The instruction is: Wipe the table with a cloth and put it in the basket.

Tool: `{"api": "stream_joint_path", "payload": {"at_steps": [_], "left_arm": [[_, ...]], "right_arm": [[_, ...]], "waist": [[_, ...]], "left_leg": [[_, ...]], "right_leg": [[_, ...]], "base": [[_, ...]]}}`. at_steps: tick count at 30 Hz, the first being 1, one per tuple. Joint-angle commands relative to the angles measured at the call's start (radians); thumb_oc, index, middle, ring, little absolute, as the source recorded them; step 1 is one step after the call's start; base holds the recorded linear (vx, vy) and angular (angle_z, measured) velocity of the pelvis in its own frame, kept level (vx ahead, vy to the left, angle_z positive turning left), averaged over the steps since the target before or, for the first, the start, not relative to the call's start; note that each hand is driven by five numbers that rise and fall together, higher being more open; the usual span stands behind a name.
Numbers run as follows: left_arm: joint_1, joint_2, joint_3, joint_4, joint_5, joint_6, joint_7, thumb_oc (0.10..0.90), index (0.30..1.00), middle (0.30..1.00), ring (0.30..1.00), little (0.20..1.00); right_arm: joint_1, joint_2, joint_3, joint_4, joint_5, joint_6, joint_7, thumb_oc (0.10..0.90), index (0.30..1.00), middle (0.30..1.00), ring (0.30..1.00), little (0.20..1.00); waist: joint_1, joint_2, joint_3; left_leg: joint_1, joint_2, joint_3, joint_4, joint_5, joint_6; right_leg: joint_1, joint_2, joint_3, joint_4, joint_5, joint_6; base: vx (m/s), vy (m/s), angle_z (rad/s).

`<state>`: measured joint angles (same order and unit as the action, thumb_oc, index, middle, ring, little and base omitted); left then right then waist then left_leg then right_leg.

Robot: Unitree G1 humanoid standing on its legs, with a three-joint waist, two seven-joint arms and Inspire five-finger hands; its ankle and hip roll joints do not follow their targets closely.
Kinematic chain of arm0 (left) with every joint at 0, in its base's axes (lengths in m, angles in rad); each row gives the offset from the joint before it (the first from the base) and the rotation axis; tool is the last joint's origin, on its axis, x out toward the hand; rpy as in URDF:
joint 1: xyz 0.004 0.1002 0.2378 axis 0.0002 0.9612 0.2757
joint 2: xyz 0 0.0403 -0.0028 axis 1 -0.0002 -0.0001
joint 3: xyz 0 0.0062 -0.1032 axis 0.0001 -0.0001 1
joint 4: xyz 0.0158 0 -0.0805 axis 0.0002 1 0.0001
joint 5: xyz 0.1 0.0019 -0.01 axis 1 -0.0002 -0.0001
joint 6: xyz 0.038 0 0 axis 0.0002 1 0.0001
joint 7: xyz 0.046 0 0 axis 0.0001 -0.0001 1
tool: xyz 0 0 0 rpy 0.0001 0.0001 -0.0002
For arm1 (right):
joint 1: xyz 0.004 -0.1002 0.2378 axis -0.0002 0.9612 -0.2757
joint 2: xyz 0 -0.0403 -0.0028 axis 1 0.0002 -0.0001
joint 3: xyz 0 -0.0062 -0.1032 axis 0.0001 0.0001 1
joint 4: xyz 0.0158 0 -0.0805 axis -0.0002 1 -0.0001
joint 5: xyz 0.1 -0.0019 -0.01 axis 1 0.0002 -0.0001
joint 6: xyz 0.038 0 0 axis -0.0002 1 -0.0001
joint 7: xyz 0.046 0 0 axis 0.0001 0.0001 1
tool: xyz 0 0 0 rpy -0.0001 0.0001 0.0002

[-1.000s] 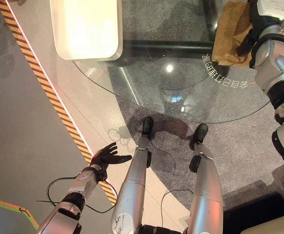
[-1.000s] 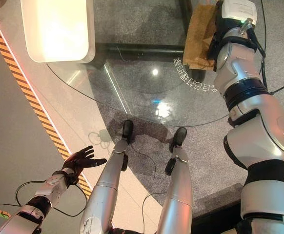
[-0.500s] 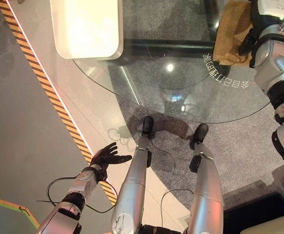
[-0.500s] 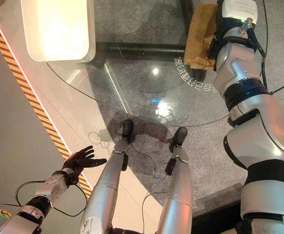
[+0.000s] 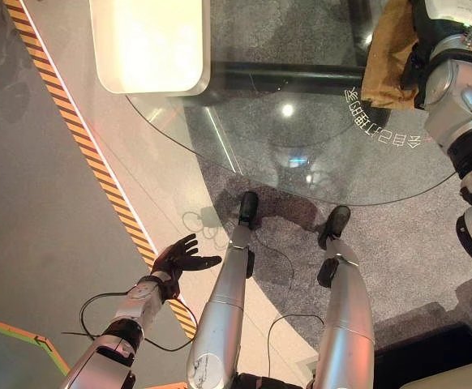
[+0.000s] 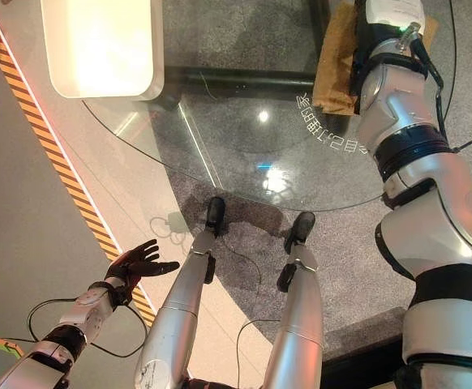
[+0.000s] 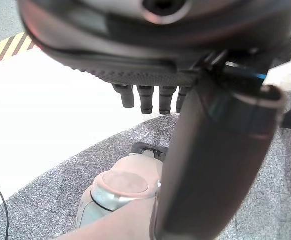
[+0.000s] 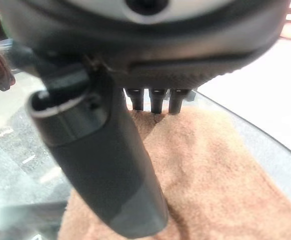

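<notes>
- I am seeing my left hand (image 5: pixel 179 258) hanging low beside the worktop, over the pale floor next to the striped floor tape (image 5: pixel 82 142); its fingers are spreading loosely and holding nothing.
- In the left wrist view the same hand's fingers (image 7: pixel 146 98) are pointing straight out over the pale floor and the grey carpet (image 7: pixel 40 210), with the thumb standing apart from them.
- The round glass worktop (image 5: pixel 244 130) is lying ahead of me, with the carpet showing through it.
- My right hand (image 8: pixel 105 150) is resting flat on the brown cloth (image 8: pixel 220 175) at the worktop's far right side; its fingers are lying straight, pressing down on the fabric, not curling round it.
- From the head views, the cloth (image 6: pixel 333 65) is sitting on the glass by the white lettering near the rim, partly covered by my right arm.
- The white basket (image 5: pixel 151 44) is sitting at the far left, overlapping the worktop's edge and well apart from the cloth; I cannot tell whether it rests on the glass.
</notes>
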<state>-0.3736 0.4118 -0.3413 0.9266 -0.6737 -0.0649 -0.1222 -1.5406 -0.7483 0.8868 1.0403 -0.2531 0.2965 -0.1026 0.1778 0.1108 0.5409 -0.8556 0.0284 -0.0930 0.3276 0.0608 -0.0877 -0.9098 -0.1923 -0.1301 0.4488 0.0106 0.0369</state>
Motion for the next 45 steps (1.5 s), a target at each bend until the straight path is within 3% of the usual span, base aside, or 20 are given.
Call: {"api": "stream_joint_path", "payload": {"at_steps": [1, 15, 17, 20, 21, 22, 23, 45], "left_arm": [[0.109, 0.057, -0.007, 0.001, -0.008, -0.001, 0.000, 0.800, 0.900, 0.900, 0.900, 0.900], [0.116, 0.057, -0.009, -0.011, -0.008, 0.007, -0.004, 0.800, 0.900, 0.900, 0.900, 0.900], [0.114, 0.056, -0.013, -0.009, -0.010, 0.005, -0.002, 0.800, 0.900, 0.900, 0.900, 0.900], [0.114, 0.057, -0.015, -0.011, -0.009, 0.009, 0.000, 0.800, 0.900, 0.900, 0.900, 0.900], [0.115, 0.058, -0.015, -0.012, -0.010, 0.009, -0.001, 0.800, 0.900, 0.900, 0.900, 0.900], [0.115, 0.058, -0.014, -0.012, -0.010, 0.009, -0.001, 0.800, 0.900, 0.900, 0.900, 0.900], [0.115, 0.058, -0.015, -0.009, -0.010, 0.008, -0.005, 0.800, 0.900, 0.900, 0.900, 0.900], [0.110, 0.059, -0.022, -0.012, -0.012, 0.009, -0.013, 0.800, 0.900, 0.900, 0.900, 0.900]], "right_arm": [[-0.124, -0.020, 0.025, -0.064, 0.054, -0.038, -0.008, 0.800, 0.900, 0.900, 0.900, 0.900], [-0.127, -0.022, 0.017, -0.026, 0.034, 0.016, 0.074, 0.800, 0.900, 0.900, 0.900, 0.900], [-0.132, -0.018, 0.023, -0.017, 0.026, 0.024, 0.084, 0.720, 0.832, 0.832, 0.832, 0.820], [-0.131, -0.017, 0.027, -0.009, 0.022, 0.024, 0.088, 0.690, 0.806, 0.806, 0.806, 0.790], [-0.136, -0.014, 0.031, -0.009, 0.015, 0.025, 0.101, 0.416, 0.571, 0.571, 0.571, 0.516], [-0.137, -0.013, 0.032, -0.009, 0.013, 0.025, 0.102, 0.353, 0.516, 0.516, 0.516, 0.453], [-0.139, -0.013, 0.038, -0.006, 0.007, 0.022, 0.107, 0.100, 0.300, 0.300, 0.300, 0.200], [-0.139, -0.003, 0.058, -0.006, -0.068, 0.018, 0.047, 0.100, 0.300, 0.300, 0.300, 0.200]], "waist": [[0.008, 0.016, -0.021], [0.011, 0.016, -0.021], [0.012, 0.017, -0.021], [0.014, 0.017, -0.021], [0.015, 0.017, -0.021], [0.015, 0.017, -0.021], [0.016, 0.017, -0.021], [0.019, 0.022, -0.021]], "left_leg": [[0.002, -0.013, 0.025, 0.020, -0.016, 0.053], [0.009, -0.009, 0.030, 0.007, -0.009, 0.050], [0.008, -0.008, 0.030, 0.005, -0.008, 0.050], [0.011, -0.007, 0.030, 0.002, -0.007, 0.049], [0.013, -0.008, 0.030, 0.000, -0.007, 0.049], [0.013, -0.008, 0.030, 0.000, -0.007, 0.049], [0.013, -0.008, 0.030, 0.000, -0.006, 0.049], [0.011, -0.010, 0.032, -0.008, -0.002, 0.051]], "right_leg": [[0.045, 0.013, -0.047, -0.004, -0.042, -0.007], [0.051, 0.009, -0.052, -0.014, -0.036, -0.004], [0.052, 0.007, -0.054, -0.016, -0.035, -0.003], [0.055, 0.005, -0.056, -0.019, -0.033, -0.002], [0.056, 0.006, -0.056, -0.022, -0.032, -0.002], [0.057, 0.006, -0.056, -0.022, -0.032, -0.002], [0.057, 0.006, -0.056, -0.022, -0.033, -0.002], [0.057, 0.001, -0.057, -0.038, -0.021, 0.005]], "base": [[0.00, 0.000, 0.00], [0.00, 0.000, 0.00], [0.00, 0.000, 0.00], [0.00, 0.000, 0.00], [0.00, 0.000, 0.00], [0.00, 0.000, 0.00], [0.00, 0.000, 0.00], [0.00, 0.000, 0.00]]}}
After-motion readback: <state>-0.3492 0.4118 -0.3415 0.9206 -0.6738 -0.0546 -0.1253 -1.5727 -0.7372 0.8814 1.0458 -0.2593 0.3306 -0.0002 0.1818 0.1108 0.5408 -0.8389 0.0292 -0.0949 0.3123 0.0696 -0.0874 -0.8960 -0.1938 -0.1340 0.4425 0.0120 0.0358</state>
